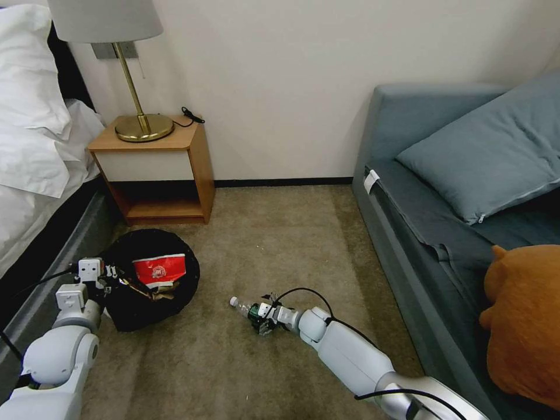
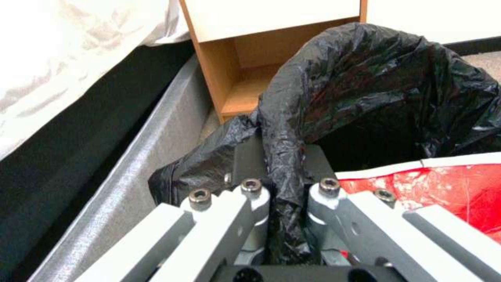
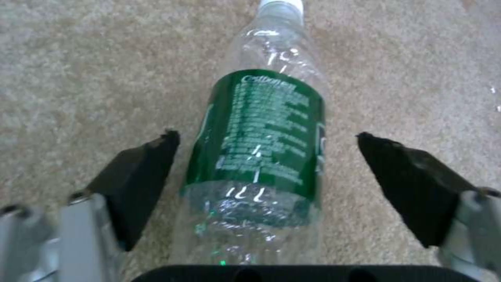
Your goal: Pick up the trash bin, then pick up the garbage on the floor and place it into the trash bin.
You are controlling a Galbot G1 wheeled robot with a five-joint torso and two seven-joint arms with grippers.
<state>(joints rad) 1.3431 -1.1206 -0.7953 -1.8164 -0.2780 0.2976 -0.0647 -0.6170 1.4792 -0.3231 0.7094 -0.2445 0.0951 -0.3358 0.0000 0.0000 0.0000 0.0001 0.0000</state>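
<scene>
The right tool (image 3: 266, 172) is down at the carpet (image 1: 262, 233) with its two dark fingers (image 3: 141, 184) spread wide, one on each side of the clear bottle (image 3: 261, 149) and not touching it. The bottle lies on its side between them, white cap pointing away from the wrist, green label across its middle. In the head view the same tool (image 1: 263, 318) sits low in the open floor between the bed (image 1: 35, 175) and the grey sofa (image 1: 443, 233), with the bottle (image 1: 245, 308) at its tip.

The bottle looks empty, so it should be very light, and its thin wall will likely dent under pressure. Smooth and round, it may roll or squirt out from a glancing pinch. The labelled midsection, where the fingers already line up, seems the best place to take hold, squarely across the widest part.

The left tool (image 2: 282, 188) is pressed together on the rim of the trash bin (image 1: 153, 279), pinching the crinkly black liner (image 2: 375, 78) between its fingers. The bin sits near the floor by the wooden nightstand (image 1: 157, 169), well apart from the bottle. A crushed red-and-white carton (image 1: 158, 269) already lies inside. The liner is soft and slick, so the hold depends on the rim beneath it.
</scene>
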